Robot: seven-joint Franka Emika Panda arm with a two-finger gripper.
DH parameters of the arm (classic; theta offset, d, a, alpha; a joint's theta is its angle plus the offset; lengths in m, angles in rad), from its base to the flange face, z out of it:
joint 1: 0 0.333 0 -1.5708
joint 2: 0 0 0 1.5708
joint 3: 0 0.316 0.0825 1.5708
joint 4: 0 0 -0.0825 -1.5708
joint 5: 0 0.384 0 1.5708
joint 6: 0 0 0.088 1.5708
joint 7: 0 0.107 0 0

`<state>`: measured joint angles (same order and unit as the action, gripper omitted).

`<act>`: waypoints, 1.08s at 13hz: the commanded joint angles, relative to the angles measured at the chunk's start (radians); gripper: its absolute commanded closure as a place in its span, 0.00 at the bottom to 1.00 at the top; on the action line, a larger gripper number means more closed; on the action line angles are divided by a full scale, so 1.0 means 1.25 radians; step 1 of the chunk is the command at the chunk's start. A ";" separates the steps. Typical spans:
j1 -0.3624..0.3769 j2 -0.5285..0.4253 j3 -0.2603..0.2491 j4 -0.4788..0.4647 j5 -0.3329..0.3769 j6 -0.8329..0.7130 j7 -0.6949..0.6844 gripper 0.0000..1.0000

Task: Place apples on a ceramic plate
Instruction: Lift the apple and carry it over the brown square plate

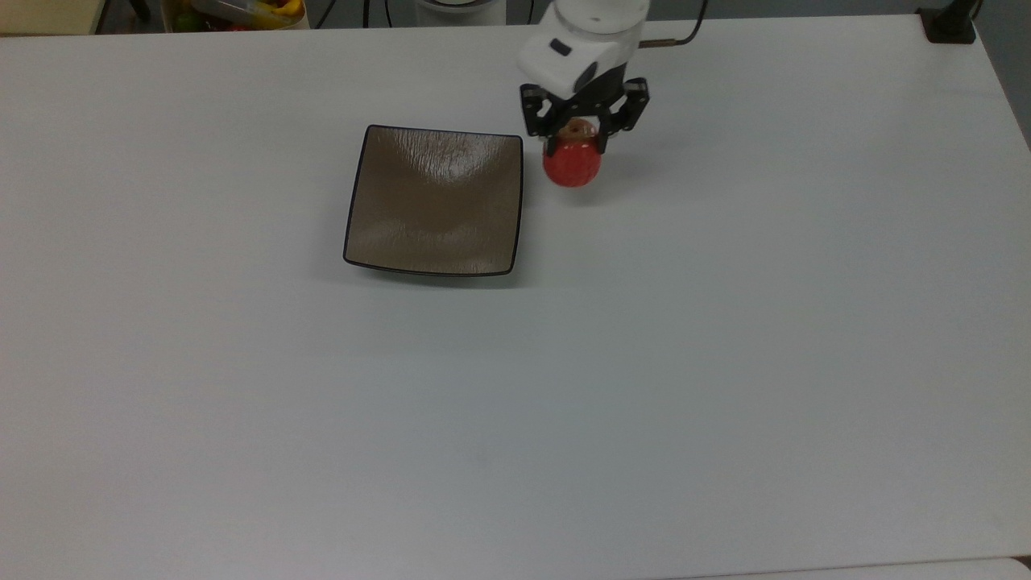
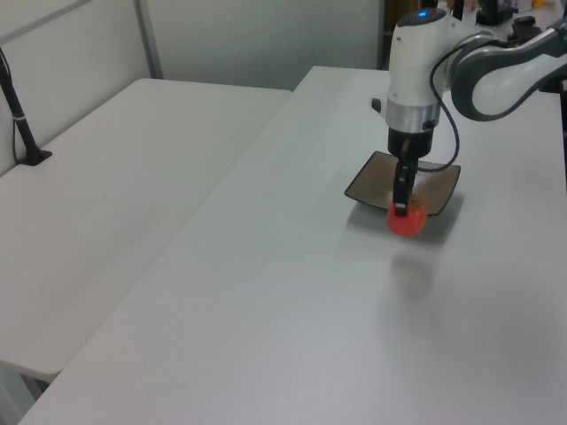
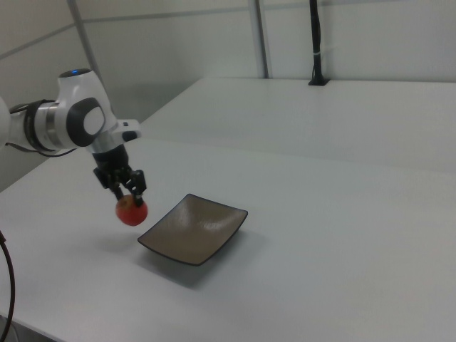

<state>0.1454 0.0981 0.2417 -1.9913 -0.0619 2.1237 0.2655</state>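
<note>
The gripper (image 1: 575,135) pinches the red apple (image 1: 572,166) from above, jaws closed on its top, lifted clear of the white table (image 1: 725,362); it hangs just beside the square brown plate (image 1: 435,201) — high enough, I'd guess, to clear the rim.

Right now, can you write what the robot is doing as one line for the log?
phase: carrying | gripper: shut on apple | apple: lifted off table, beside plate at the top view's right | plate: empty
</note>
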 commanded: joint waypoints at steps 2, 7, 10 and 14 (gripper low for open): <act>0.008 -0.010 -0.086 0.004 -0.006 0.057 -0.050 0.55; -0.001 -0.001 -0.136 0.004 -0.006 0.087 -0.096 0.54; -0.003 0.010 -0.142 -0.002 -0.007 0.087 -0.125 0.54; -0.024 0.038 -0.152 -0.005 -0.053 0.087 -0.149 0.51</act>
<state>0.1192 0.1329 0.0670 -1.9835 -0.0930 2.2122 0.1154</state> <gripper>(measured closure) 0.388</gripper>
